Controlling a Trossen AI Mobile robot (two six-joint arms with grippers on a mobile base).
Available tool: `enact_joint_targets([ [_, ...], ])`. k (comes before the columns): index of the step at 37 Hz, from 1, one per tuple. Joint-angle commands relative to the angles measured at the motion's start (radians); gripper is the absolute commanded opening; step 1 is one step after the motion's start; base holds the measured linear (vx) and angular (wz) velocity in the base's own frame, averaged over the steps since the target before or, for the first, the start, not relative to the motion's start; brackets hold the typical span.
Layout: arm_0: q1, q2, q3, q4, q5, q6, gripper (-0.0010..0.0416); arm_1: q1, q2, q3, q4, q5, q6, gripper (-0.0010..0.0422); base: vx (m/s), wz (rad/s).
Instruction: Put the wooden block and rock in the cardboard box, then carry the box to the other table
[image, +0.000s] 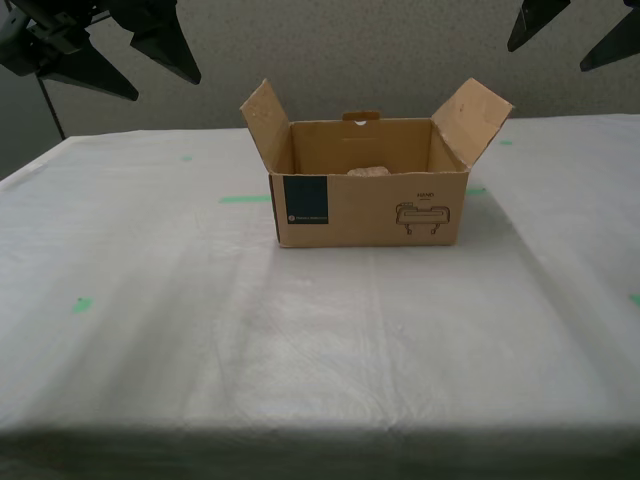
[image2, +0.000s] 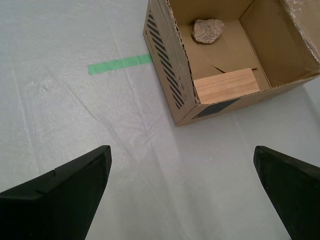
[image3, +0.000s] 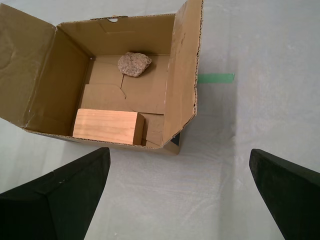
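Sitting on a tabletop (image: 150, 330) of wrinkled white cloth, one corrugated cardboard box (image: 370, 205), flaps up. Held one smooth pale wooden block (image3: 107, 126) and one rough speckled rock (image3: 134, 64), both plain in the wrist views; exterior view caught only the rock's top. Hung above and short of the box, first tool (image3: 180, 185) and second tool (image2: 182, 182), both spread wide, gripping nothing. Green tape strip (image2: 120, 64) beside the box.
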Motion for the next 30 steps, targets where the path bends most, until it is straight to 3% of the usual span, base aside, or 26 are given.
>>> enact_joint_targets([
  [1,0.001,-0.001,0.0,0.002,0.002,0.001,0.0388,0.0,0.0,0.001,0.002,-0.001,0.002,0.0389,0.0,0.0],
  [30,0.001,-0.001,0.0,0.002,0.002,0.001,0.0388,0.0,0.0,0.001,0.002,-0.001,0.002,0.0389,0.0,0.0],
])
